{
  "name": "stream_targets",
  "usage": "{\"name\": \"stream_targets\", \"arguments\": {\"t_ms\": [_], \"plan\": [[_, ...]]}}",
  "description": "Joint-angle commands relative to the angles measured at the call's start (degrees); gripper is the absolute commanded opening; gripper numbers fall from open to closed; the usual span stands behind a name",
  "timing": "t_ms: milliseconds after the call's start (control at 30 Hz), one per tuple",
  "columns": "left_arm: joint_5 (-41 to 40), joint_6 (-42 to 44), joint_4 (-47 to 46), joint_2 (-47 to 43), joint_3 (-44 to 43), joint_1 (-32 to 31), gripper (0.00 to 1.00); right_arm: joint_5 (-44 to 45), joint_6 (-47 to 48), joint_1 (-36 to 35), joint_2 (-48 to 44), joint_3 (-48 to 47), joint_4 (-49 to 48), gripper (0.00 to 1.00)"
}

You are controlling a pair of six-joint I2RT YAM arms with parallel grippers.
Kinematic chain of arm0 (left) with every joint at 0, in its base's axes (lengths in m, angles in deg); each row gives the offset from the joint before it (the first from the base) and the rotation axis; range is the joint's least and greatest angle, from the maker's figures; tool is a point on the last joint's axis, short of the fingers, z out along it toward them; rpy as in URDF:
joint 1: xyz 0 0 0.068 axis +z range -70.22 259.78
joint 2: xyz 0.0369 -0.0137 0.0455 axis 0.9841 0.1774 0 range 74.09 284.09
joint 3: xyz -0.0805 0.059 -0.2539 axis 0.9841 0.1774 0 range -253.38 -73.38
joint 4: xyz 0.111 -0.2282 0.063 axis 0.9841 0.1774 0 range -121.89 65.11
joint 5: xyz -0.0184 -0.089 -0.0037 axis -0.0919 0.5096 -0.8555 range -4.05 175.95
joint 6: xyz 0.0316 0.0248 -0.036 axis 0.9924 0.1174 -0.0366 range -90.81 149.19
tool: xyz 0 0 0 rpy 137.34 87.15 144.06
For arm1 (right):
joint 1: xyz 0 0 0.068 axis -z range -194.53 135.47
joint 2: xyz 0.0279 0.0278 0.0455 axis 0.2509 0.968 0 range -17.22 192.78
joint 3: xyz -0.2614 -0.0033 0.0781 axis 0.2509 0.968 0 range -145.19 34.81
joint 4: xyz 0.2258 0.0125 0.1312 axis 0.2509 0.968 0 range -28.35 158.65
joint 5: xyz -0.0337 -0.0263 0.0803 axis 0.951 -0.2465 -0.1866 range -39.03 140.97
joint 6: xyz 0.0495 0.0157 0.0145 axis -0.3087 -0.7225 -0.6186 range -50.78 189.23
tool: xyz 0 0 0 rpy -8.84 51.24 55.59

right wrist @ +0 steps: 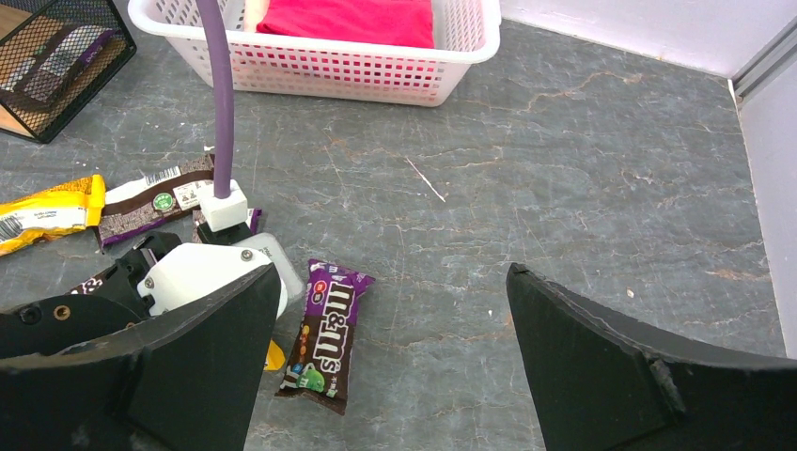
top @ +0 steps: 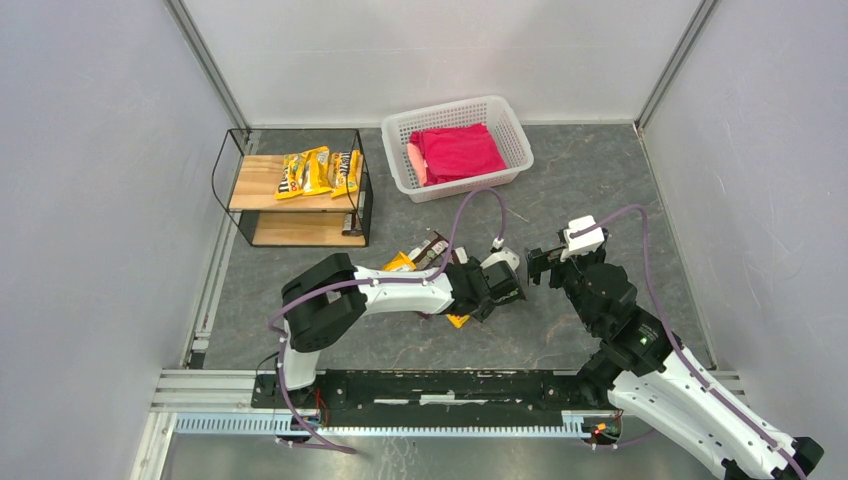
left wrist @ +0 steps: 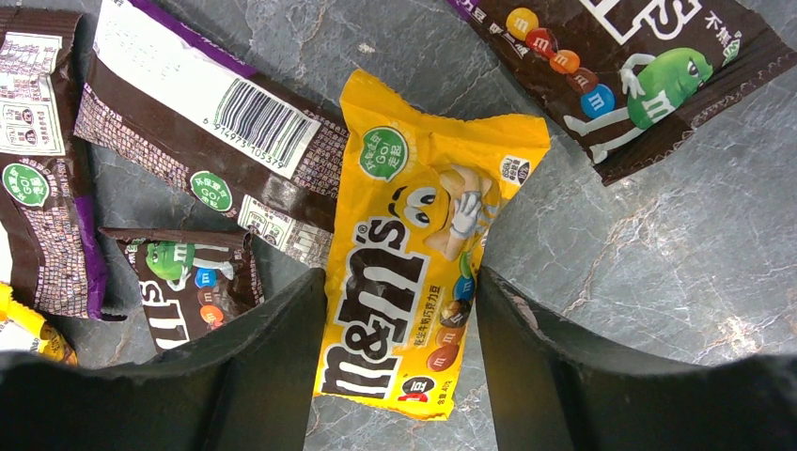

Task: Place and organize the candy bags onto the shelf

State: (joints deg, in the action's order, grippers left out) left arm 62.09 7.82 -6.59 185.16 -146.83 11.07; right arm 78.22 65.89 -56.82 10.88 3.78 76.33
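A yellow candy bag (left wrist: 414,272) lies flat on the grey table between the fingers of my left gripper (left wrist: 401,315). The jaws are open and straddle the bag, one on each side. Brown and purple candy bags (left wrist: 207,141) lie around it. In the top view the left gripper (top: 472,298) points down over this pile (top: 430,252). My right gripper (right wrist: 395,376) is open and empty above the table, with a purple-brown candy bag (right wrist: 324,334) near its left finger. The shelf (top: 300,200) stands at the back left with several yellow bags (top: 315,172) on its top board.
A white perforated basket (top: 510,125) holding a red cloth (top: 458,150) stands at the back centre. The two grippers are close together near mid-table, with the right gripper (top: 540,265) just right of the left one. A purple cable loops over the pile. Grey walls enclose the table.
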Motion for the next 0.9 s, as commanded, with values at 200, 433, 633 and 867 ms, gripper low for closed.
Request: {"name": "stream_targets", "arguments": {"t_ms": [200, 433, 633, 867], "plan": [[-1.4, -2.7, 0.0, 0.7, 0.8, -0.5, 0.74, -0.1, -0.2, -0.3, -0.2, 0.4, -2.0, 0.98], [-1.3, -3.4, 0.2, 0.3, 1.8, -0.7, 0.70, -0.2, -0.2, -0.2, -0.1, 0.6, -2.0, 0.98], [-2.1, -3.5, 0.7, -0.8, 1.8, -0.8, 0.59, -0.2, -0.3, -0.2, 0.1, 0.3, -2.1, 0.98], [-2.8, -4.3, 1.2, -3.2, 2.6, -0.7, 0.50, -0.2, -0.1, -0.2, -0.2, 0.3, -2.2, 0.98]]}}
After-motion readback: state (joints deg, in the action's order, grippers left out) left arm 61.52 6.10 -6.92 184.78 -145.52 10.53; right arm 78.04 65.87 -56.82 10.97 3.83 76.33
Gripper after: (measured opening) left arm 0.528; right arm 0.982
